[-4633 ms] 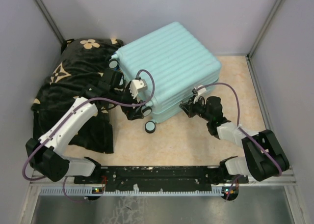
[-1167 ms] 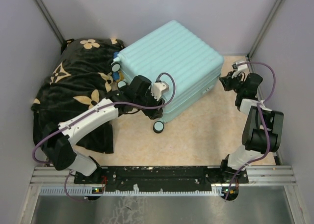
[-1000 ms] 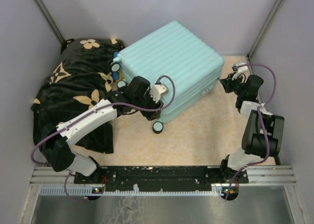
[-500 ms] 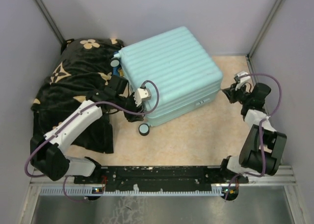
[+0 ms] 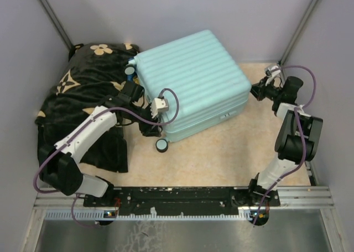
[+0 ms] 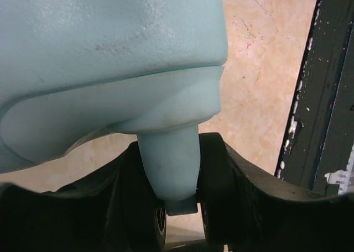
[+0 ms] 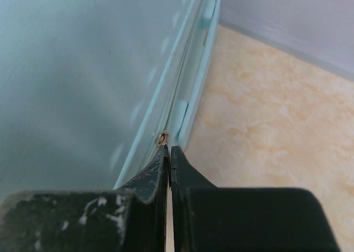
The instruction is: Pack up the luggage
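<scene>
The luggage [image 5: 191,78] is a pale mint ribbed hard-shell suitcase lying closed on the floor, with one small wheel [image 5: 161,145] at its near corner. My left gripper [image 5: 152,126] is at that near-left corner. In the left wrist view it [image 6: 168,172] is shut on the mint wheel leg [image 6: 168,152], with one black finger [image 6: 215,169] pressing each side. My right gripper [image 5: 256,91] is at the suitcase's right corner. In the right wrist view it [image 7: 168,151] is shut, and its tips touch the side seam just below a small brass zipper pull [image 7: 162,136].
A black blanket with tan flowers [image 5: 83,92] lies heaped against the suitcase's left side. Grey walls close in the left, back and right. The black base rail [image 5: 182,195] runs along the near edge, and bare beige floor [image 5: 221,152] lies between it and the suitcase.
Over the last second the suitcase has swung, its near wheel corner drawn left by my left gripper. My right gripper stayed shut and shifted slightly right along the suitcase's right corner.
</scene>
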Available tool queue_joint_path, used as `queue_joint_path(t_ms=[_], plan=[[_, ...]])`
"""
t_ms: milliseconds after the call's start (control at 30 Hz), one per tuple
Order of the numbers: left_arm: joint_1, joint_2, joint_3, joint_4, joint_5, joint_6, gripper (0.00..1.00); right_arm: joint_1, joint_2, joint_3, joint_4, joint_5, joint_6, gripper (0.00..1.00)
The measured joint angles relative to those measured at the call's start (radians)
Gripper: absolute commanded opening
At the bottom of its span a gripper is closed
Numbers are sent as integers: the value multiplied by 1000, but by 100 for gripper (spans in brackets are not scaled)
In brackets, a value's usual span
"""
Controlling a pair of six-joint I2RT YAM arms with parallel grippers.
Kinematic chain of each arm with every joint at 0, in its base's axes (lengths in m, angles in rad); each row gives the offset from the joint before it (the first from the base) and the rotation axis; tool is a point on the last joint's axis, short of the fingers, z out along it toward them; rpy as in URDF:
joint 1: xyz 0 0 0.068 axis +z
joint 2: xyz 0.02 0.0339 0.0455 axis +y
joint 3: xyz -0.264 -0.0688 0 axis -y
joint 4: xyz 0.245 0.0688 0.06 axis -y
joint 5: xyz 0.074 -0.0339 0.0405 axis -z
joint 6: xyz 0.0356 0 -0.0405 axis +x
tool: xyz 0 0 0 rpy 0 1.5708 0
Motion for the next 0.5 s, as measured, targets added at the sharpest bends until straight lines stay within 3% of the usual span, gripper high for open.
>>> queue_joint_path(t_ms=[233,267,333,400,500], plan=[[21,15,5,-21,17,35,0,99,145,114,132,37,82,0],[28,19,10,-28,17,39,4,107,158,125,144,41,89,0],[42,33,28,-50,19,34,39,120,174,136,160,46,113,0],[61,48,54,-79,36,3,65,126,175,136,171,47,134,0],[115,76,103,-99,85,-61,84,127,167,100,201,43,157,0]])
